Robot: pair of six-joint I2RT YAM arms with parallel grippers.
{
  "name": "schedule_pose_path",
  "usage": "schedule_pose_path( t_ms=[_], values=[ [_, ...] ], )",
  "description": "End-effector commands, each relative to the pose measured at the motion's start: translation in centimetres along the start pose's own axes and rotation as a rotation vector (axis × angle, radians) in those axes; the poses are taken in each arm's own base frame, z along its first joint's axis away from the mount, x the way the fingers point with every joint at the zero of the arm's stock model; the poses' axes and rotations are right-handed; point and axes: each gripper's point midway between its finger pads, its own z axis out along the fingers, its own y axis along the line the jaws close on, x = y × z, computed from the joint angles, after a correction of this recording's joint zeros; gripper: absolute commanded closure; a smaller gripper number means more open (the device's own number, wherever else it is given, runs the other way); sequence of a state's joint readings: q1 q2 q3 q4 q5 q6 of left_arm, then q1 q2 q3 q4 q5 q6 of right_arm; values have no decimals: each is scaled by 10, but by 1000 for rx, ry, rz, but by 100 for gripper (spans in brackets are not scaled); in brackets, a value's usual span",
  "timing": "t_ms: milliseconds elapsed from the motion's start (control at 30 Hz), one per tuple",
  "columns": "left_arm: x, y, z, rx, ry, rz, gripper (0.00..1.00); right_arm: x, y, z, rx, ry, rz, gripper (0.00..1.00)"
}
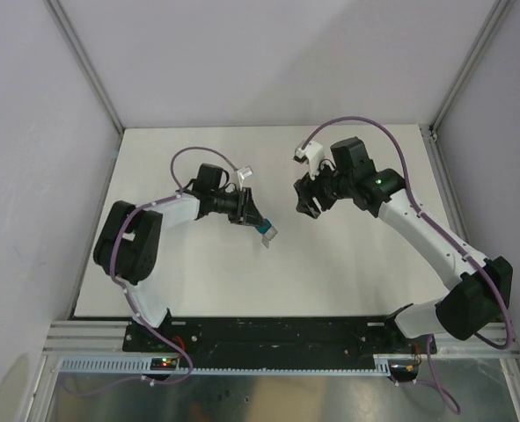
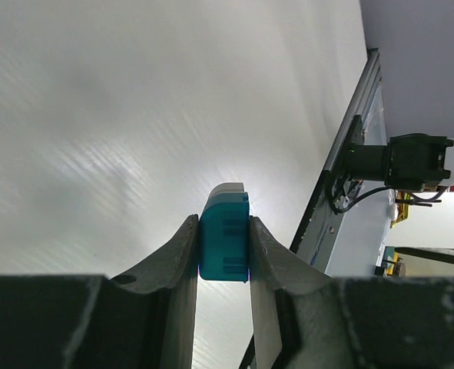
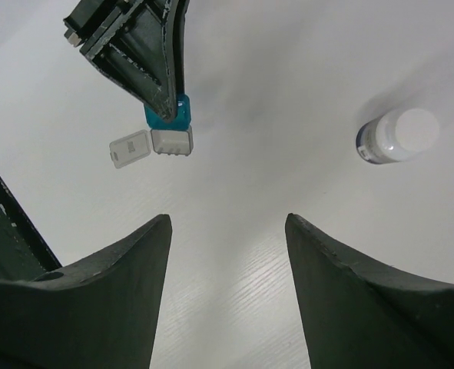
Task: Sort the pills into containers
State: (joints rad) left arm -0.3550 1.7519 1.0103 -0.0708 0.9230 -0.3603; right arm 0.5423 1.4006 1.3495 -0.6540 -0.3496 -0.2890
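L pincer [image 2: 223,227] clamped, R pincer [image 3: 227,221] wide apart, both arms angled inward.

The containers [image 3: 173,127] are a tiny joined pair of cube-shaped plastic compartments. The teal-blue compartment [image 2: 224,234] is pinched between the two fingers of the left hand [image 2: 223,229], a ribbed side facing that wrist. The grey compartment [image 3: 171,141] juts out past the fingertips, its pale lid [image 3: 130,147] flipped open sideways. The pair does not touch the white surface [image 3: 288,115].
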Motion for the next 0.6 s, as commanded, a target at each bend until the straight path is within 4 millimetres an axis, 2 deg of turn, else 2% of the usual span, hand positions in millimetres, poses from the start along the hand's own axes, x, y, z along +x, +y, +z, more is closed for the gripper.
schedule_pose_path(
  t_ms=[0, 233, 433, 567],
  values=[
    [-6, 7, 10, 31, 22, 59, 95, 5, -5, 3, -8, -16, 6, 33],
    [1, 29, 26, -4, 57, 39, 85, 22, -11, 8, -12, 11, 34, 33],
    [7, 44, 32, -39, 72, 26, 78, 32, -12, 12, -13, 22, 40, 34],
    [9, 49, 34, -48, 78, 24, 67, 35, -11, 13, -16, 22, 44, 34]
  ],
)
